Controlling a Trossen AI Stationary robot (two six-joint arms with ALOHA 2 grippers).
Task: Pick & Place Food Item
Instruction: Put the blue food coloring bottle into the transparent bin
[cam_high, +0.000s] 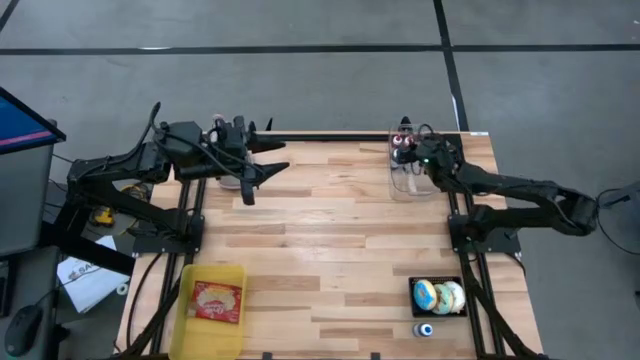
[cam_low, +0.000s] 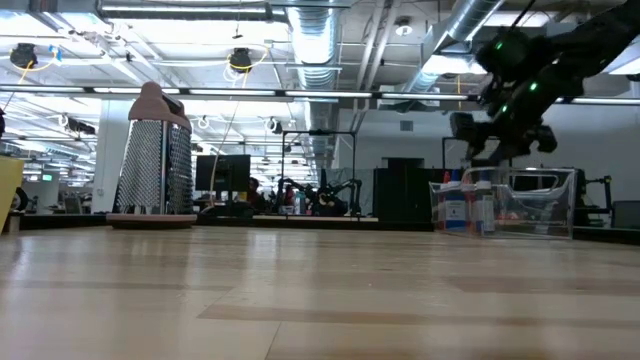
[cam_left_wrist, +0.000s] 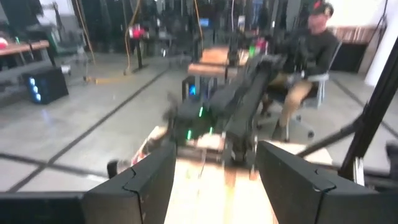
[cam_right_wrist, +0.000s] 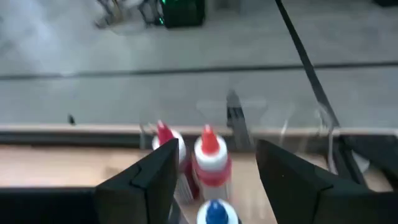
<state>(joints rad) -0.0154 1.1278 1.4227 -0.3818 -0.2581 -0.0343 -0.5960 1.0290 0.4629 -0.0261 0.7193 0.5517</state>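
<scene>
My right gripper (cam_high: 406, 150) hangs open just above a clear plastic bin (cam_low: 520, 205) at the table's far right corner. Small white bottles stand upright in the bin, two with red caps (cam_right_wrist: 210, 154) and two with blue caps (cam_right_wrist: 216, 213). They show between and beyond my right gripper's spread fingers (cam_right_wrist: 217, 149), which touch none of them. My left gripper (cam_high: 268, 170) is open and holds nothing, raised and level over the table's far left part. A black tray (cam_high: 414, 287) with glazed doughnuts (cam_high: 440, 296) sits near right. A yellow tray (cam_high: 190, 285) with a red-and-white food packet (cam_high: 217, 301) sits near left.
A small blue-capped bottle (cam_high: 425, 329) lies on the table by the black tray's near side. A metal grater (cam_low: 152, 160) stands at the far left in the low view. The middle of the wooden tabletop (cam_high: 330, 240) is bare. A seated person (cam_left_wrist: 311, 50) shows beyond the table.
</scene>
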